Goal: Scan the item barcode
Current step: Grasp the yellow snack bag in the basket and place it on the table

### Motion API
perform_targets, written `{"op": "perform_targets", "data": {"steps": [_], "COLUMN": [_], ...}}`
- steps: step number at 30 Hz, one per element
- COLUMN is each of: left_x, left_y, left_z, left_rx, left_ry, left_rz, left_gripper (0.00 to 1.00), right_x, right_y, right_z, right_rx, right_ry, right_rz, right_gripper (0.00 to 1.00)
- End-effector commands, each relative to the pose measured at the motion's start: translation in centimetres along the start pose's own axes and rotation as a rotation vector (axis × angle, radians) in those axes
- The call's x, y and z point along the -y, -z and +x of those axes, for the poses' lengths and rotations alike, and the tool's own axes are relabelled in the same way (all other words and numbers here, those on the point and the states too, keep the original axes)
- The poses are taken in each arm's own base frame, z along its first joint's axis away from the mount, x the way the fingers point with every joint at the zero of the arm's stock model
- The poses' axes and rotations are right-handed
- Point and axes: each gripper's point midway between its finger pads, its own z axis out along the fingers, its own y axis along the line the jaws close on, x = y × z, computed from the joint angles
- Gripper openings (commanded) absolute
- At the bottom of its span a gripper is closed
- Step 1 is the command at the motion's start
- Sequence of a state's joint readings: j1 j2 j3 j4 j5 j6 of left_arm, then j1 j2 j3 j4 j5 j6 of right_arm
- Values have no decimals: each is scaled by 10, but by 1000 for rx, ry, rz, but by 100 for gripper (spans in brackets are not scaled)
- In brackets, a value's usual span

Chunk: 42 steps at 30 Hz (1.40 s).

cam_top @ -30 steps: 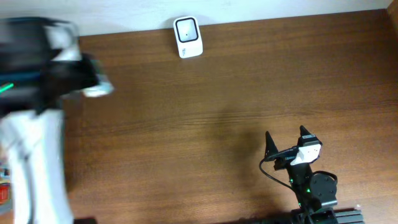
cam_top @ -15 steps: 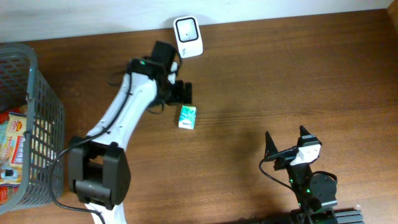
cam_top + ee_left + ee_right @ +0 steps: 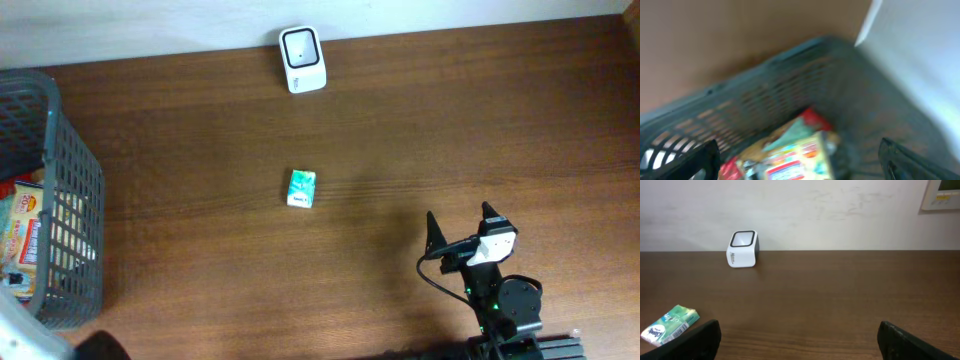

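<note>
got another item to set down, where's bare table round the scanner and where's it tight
Free: the strip between scanner and packet; the broad stretch right of both, down to the right pincer; the gap between packet and basket. Crowded only inside the basket, which holds packs.

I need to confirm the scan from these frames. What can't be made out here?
- Barcode on the packet: too small overhead, not legible in the right wrist view.
- Basket contents: cut by the left edge overhead, blurred in the left wrist view.
- Left arm: nearly all beyond the overhead's bottom-left corner.
</note>
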<state>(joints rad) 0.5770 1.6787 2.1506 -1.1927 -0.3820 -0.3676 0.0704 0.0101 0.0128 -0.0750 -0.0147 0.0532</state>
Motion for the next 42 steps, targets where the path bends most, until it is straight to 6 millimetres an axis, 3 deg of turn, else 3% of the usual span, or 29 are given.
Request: {"op": "perform_targets", "data": {"steps": [1, 5, 8, 11, 15, 18, 23, 26, 28, 31, 32, 34, 36, 38, 39, 41, 42], "left_x": [-21, -17, -17, -17, 5, 4, 4, 1, -1, -2, -2, -1, 1, 9, 14, 27, 34], "left_y": [-77, -143, -171, -193, -200, -209, -215, -225, -227, -226, -226, -223, -216, -200, -183, -146, -119], "left_z": [59, 134, 162, 187, 203, 217, 224, 246, 257, 257, 257, 254, 237, 192, 156, 102, 73], "left_rx": [-257, -507, -581, -648, -666, -709, -722, -774, -805, -808, -808, -813, -790, -692, -608, -467, -380], "left_ry": [-41, -229, -352, -470, -576, -577, -576, -578, -578, -577, -577, -570, -513, -436, -368, -282, -240], "left_rz": [-18, 95, 114, 142, 328, 327, 328, 326, 325, 324, 324, 321, 297, 276, 271, 319, 355], "left_gripper": [99, 100, 100, 91, 90, 90, 86, 85, 57, 9, 0, 0, 0, 0, 0, 0, 0], "right_x": [4, 4, 4, 4, 4, 4, 4, 4, 4, 4, 4, 4, 4, 4, 4, 4, 4], "right_y": [0, 0, 0, 0, 0, 0, 0, 0, 0, 0, 0, 0, 0, 0, 0, 0, 0], "right_z": [2, 2, 2, 2, 2, 2, 2, 2, 2, 2, 2, 2, 2, 2, 2, 2, 2], "right_rx": [0, 0, 1, 1, 1, 1, 1, 1, 1, 1, 0, 1, 0, 1, 1, 0, 1], "right_ry": [-4, -4, -4, -4, -4, -4, -4, -4, -4, -4, -4, -4, -4, -4, -4, -4, -4], "right_rz": [18, 18, 18, 18, 18, 18, 18, 18, 18, 18, 18, 18, 18, 18, 18, 18, 18], "right_gripper": [98, 98, 98, 98, 98, 98, 98, 98, 98, 98, 98, 98, 98, 98, 98, 98, 98]}}
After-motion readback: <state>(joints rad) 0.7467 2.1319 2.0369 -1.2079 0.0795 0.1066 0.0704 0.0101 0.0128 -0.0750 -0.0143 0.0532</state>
